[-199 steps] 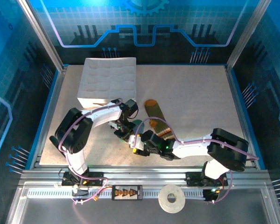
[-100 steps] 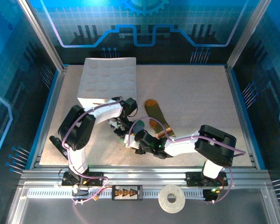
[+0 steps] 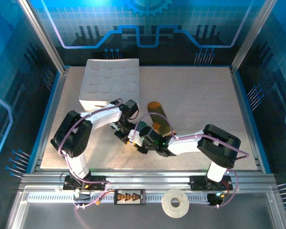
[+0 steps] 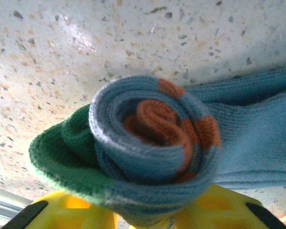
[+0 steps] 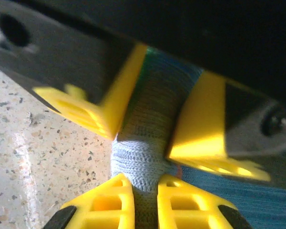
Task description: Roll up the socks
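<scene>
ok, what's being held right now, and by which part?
Right gripper pinches the grey-blue sock at the side of its roll. Left gripper straddles the roll; whether it grips can't be told.

The back right part of the table (image 3: 209,95) lies bare, so a gripper could sweep there freely, and the far strip to the right of the white tray (image 3: 110,82) is open too. The tray itself fills the far left corner, with the left arm (image 3: 102,117) close along its near side, so there is little room there. Front middle is crowded: the left gripper (image 3: 125,135) and right gripper (image 3: 136,141) meet nose to nose on the rolled grey-blue sock (image 3: 141,129), with no gap between them. The olive sock (image 3: 160,120) lies just beside, on the right.
</scene>
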Tool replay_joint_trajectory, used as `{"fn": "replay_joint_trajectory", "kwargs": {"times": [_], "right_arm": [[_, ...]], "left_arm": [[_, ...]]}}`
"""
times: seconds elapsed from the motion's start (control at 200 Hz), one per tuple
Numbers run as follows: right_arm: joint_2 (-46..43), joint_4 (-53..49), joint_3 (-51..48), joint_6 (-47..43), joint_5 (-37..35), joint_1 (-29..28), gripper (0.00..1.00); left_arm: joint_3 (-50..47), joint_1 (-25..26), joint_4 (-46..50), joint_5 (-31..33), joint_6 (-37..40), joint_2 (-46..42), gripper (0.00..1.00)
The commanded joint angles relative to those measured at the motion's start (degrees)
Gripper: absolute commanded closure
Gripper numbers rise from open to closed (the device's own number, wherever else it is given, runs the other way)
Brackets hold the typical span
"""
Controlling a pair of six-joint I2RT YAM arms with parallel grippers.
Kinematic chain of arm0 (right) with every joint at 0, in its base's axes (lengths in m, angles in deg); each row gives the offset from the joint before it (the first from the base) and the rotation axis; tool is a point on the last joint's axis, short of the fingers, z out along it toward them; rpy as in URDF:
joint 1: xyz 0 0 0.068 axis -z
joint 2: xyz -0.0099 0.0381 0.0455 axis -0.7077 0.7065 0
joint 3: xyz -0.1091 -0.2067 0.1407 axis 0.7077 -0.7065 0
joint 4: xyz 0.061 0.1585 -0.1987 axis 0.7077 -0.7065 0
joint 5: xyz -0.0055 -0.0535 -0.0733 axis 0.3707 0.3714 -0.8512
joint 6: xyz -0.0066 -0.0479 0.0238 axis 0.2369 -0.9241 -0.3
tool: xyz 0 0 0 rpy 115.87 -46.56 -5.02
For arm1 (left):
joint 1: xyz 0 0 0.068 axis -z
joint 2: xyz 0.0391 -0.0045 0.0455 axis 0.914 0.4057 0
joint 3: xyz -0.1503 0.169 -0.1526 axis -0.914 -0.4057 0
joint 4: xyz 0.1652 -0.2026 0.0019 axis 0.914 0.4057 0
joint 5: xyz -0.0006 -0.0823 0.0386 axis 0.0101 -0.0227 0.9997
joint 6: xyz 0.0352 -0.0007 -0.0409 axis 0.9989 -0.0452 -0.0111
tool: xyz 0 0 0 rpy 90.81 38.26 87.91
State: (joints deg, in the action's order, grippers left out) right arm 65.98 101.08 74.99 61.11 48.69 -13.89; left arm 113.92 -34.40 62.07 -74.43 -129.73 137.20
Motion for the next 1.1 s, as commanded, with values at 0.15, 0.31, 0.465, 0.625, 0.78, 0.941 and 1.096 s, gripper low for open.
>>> {"fn": "replay_joint_trajectory", "kwargs": {"times": [0.15, 0.31, 0.465, 0.625, 0.78, 0.941, 1.096], "right_arm": [[6.08, -10.23, -3.53, 5.55, 10.28, 5.02, 1.00], [7.94, -11.68, -2.37, 7.49, 12.87, 7.12, 1.00], [10.19, -13.79, -0.63, 9.16, 15.36, 8.82, 1.00], [11.71, -15.08, 0.03, 11.05, 17.81, 10.61, 1.00], [13.10, -15.12, 0.08, 12.91, 21.10, 12.56, 1.00], [14.82, -15.89, 0.76, 15.00, 24.47, 14.73, 1.00], [16.06, -16.53, 1.17, 17.04, 26.24, 16.79, 1.00]], "left_arm": [[-7.43, -2.96, -8.31, 4.38, -0.40, -9.48, 0.37], [-8.32, -3.23, -9.10, 7.42, 1.87, -14.42, 0.30], [-13.93, -3.20, -12.52, 7.85, 2.62, -21.36, 0.36], [-20.53, -2.89, -17.70, 5.65, 2.40, -25.97, 0.44], [-22.82, -2.52, -23.28, 5.07, 2.38, -25.03, 0.47], [-21.74, -1.88, -25.86, 5.40, 3.15, -20.47, 0.47], [-20.76, -0.88, -26.14, 5.49, 4.13, -16.41, 0.48]]}}
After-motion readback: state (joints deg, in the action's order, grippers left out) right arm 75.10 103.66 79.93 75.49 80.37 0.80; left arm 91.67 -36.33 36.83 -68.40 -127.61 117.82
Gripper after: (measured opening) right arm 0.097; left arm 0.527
